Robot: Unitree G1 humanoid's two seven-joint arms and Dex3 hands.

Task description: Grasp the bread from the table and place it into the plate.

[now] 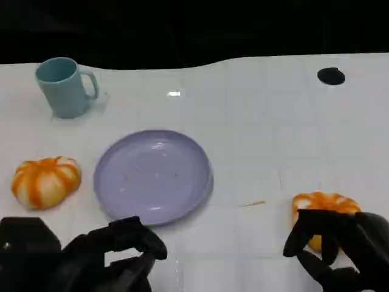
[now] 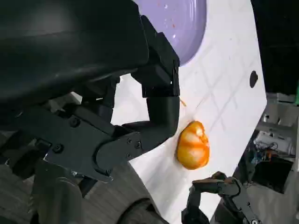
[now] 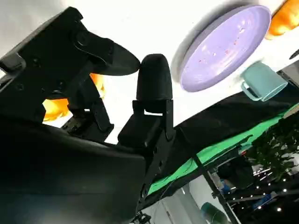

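From the head, the right hand (image 1: 340, 246) curls over a bread roll (image 1: 321, 207) right of the empty plate (image 1: 153, 175), seemingly not yet gripping. The left hand (image 1: 112, 255) sits empty, fingers closed. The left wrist view shows the roll (image 2: 193, 145) lying free on the table (image 2: 224, 70).

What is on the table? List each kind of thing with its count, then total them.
Bread: 2
Plate: 1
Mug: 1
Small black disc: 1
Total: 5
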